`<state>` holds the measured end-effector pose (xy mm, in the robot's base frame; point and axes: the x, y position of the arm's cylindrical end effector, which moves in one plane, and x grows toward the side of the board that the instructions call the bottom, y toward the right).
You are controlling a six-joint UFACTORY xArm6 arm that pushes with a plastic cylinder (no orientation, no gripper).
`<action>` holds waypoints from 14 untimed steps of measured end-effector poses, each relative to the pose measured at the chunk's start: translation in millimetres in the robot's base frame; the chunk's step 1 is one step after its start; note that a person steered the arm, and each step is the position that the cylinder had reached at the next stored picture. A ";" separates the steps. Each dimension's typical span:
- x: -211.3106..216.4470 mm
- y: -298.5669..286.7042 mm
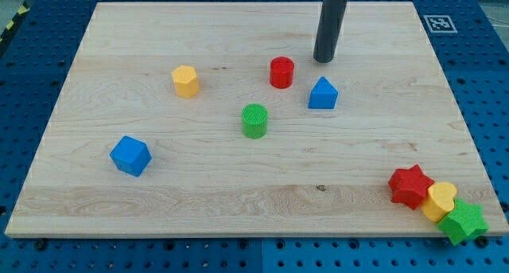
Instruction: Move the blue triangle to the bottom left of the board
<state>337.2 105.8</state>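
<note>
You've got my tip (323,60) bare, holding nothing, parked just above the blue triangle (322,94) at upper right, probably so you can shove it down-left across the board (95,50).

My tip (324,60) rests on the wooden board (119,34), just above the blue triangle (322,94) and apart from it. The red cylinder (281,72) sits near the tip's lower left, with the green cylinder (254,120) farther down-left.
</note>
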 end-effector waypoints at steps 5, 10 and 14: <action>145.5 11.2; 210.3 11.2; 279.2 11.2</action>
